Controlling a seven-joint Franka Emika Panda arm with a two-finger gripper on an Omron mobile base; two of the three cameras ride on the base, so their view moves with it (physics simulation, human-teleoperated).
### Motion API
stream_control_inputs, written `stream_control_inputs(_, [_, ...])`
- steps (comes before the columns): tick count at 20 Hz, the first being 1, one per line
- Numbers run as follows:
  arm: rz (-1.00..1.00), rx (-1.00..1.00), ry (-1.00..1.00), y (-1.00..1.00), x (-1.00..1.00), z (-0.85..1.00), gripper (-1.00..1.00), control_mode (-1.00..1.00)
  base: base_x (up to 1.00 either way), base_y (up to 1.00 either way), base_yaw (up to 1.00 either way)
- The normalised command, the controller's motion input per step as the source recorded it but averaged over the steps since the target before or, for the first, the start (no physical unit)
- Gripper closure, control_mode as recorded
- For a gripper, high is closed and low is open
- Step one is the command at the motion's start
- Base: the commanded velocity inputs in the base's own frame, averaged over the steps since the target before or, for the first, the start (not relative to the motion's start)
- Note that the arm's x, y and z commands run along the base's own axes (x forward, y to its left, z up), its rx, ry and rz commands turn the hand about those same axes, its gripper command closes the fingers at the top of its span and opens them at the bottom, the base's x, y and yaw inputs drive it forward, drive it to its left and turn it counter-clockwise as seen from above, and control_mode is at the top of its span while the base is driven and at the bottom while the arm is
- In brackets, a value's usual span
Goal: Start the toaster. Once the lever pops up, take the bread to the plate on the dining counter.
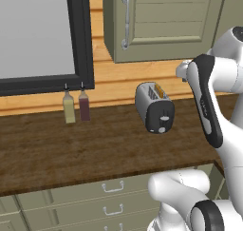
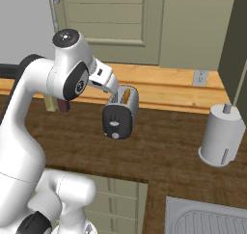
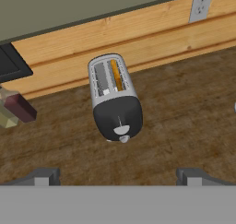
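The silver-grey toaster stands on the wood worktop, its black end face turned toward me, also seen as the toaster and the toaster. The bread is a golden-tan slice sunk in one of the two top slots, with only its upper edge showing as the bread and the bread. My gripper is open, its two fingertips spread wide, hovering above the worktop in front of the toaster's end face and apart from it. The plate and the dining counter are out of view.
Two bottles, one pale and one dark red, stand at the wall left of the toaster. A paper towel roll stands to the right, a sink lies at the front right. An upper cabinet hangs above.
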Motion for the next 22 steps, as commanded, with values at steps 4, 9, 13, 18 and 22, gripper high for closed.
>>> stream_control_inputs(4, [0.00, 0.00, 0.00, 0.00, 0.00, 0.00, -1.00, -1.00, 0.00, 0.00, 0.00])
stream_control_inputs(9, [0.00, 0.00, 0.00, 0.00, 0.00, 0.00, -1.00, -1.00, 0.00, 0.00, 0.00])
stream_control_inputs(13, [0.00, 0.00, 0.00, 0.00, 0.00, 0.00, -1.00, -1.00, 0.00, 0.00, 0.00])
stream_control_inputs(18, [0.00, 0.00, 0.00, 0.00, 0.00, 0.00, -1.00, -1.00, 0.00, 0.00, 0.00])
stream_control_inputs(22, [0.00, 0.00, 0.00, 0.00, 0.00, 0.00, -1.00, -1.00, 0.00, 0.00, 0.00])
